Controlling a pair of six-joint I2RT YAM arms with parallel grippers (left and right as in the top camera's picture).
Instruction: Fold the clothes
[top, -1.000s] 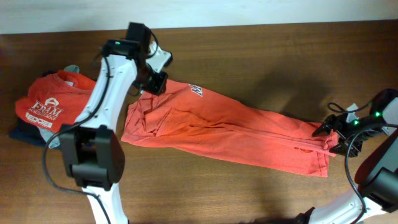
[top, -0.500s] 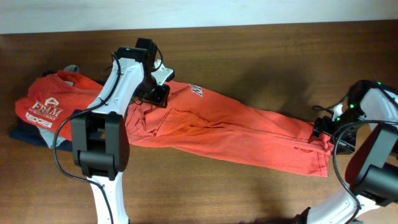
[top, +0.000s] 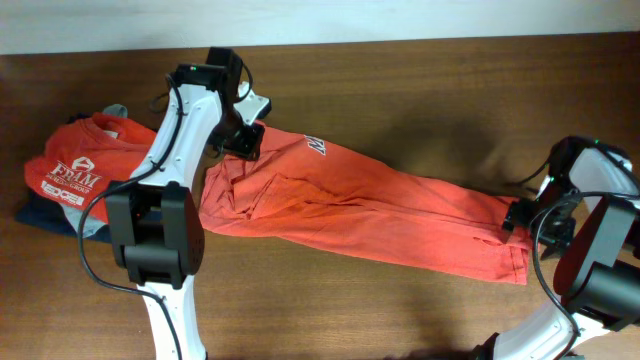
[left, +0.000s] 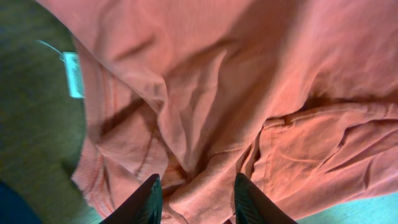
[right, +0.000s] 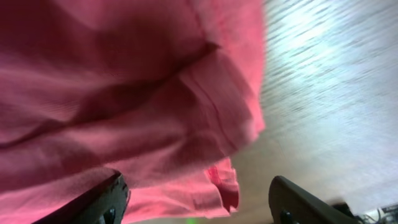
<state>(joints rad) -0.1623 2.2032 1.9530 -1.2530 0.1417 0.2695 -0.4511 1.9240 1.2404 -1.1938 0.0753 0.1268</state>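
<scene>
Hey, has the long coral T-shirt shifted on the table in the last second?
No. The coral T-shirt has not shifted: its white lettering and lower right corner sit at the same spots on the wooden table as a second ago.

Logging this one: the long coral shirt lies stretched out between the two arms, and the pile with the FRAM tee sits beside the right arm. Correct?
No. The overhead view shows the FRAM tee pile beside the left arm, not the right. The coral shirt does lie stretched out between the arms.
</scene>
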